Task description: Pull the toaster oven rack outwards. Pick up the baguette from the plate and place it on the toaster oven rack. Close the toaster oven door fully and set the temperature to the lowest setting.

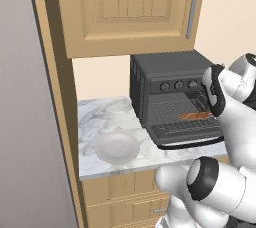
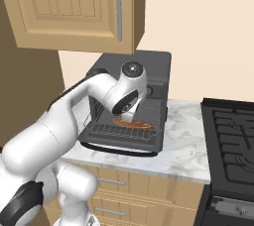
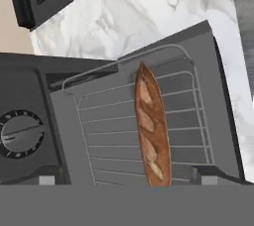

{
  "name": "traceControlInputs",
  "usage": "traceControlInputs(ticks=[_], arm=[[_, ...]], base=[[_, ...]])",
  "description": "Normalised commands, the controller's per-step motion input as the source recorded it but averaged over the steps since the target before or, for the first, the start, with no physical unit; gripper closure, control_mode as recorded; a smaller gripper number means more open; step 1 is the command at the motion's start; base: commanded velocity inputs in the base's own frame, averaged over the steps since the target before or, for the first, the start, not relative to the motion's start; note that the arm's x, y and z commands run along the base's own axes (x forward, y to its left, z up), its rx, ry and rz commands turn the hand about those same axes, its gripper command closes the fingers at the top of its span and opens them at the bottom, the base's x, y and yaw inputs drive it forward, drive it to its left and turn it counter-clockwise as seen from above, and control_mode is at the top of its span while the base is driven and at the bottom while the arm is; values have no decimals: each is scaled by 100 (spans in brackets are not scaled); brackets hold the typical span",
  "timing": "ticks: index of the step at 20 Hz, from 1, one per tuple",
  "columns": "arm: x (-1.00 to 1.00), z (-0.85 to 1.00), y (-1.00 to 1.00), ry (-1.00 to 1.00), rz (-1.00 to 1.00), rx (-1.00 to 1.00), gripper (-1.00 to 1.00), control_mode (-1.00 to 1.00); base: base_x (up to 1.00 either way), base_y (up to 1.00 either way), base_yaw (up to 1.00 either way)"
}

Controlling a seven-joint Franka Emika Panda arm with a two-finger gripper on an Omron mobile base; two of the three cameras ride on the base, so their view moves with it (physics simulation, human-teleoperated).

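Observation:
The toaster oven [image 1: 167, 79] stands on the marble counter with its door [image 1: 192, 139] dropped open. The wire rack [image 3: 186, 116] is pulled out over the door. On the rack lies the baguette [image 3: 150, 131], also seen as an orange strip, the baguette [image 1: 196, 116], from the left base. My gripper [image 3: 128, 180] hovers just above the baguette's near end, open, its fingertips [image 3: 47, 180] far apart on either side. The plate [image 1: 117, 147] sits bare on the counter left of the oven. One round knob [image 3: 21, 132] shows beside the rack.
A black stovetop [image 2: 233, 136] lies to the right of the oven across a stretch of marble counter [image 2: 186, 145]. A wooden wall cabinet [image 1: 127, 7] hangs above the oven. A tall panel [image 1: 30, 122] closes off the counter's left end.

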Motion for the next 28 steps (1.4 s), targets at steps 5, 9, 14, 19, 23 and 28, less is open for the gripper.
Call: traceControlInputs(ticks=[5, 9, 14, 19, 23, 28], arm=[[-63, 0, 0, 10, 35, -11, -100, -100], [-60, -6, 0, -4, 53, 0, -100, -100], [-65, -10, 0, -33, 32, 6, -100, -100], [-24, 0, 28, -7, 15, -9, -100, -100], [0, 2, 82, 14, 0, -30, -100, -100], [0, 6, 58, 19, 6, -31, -100, -100]], base=[[0, 0, 0], [0, 0, 0], [0, 0, 0], [0, 0, 0], [0, 0, 0], [0, 0, 0]])
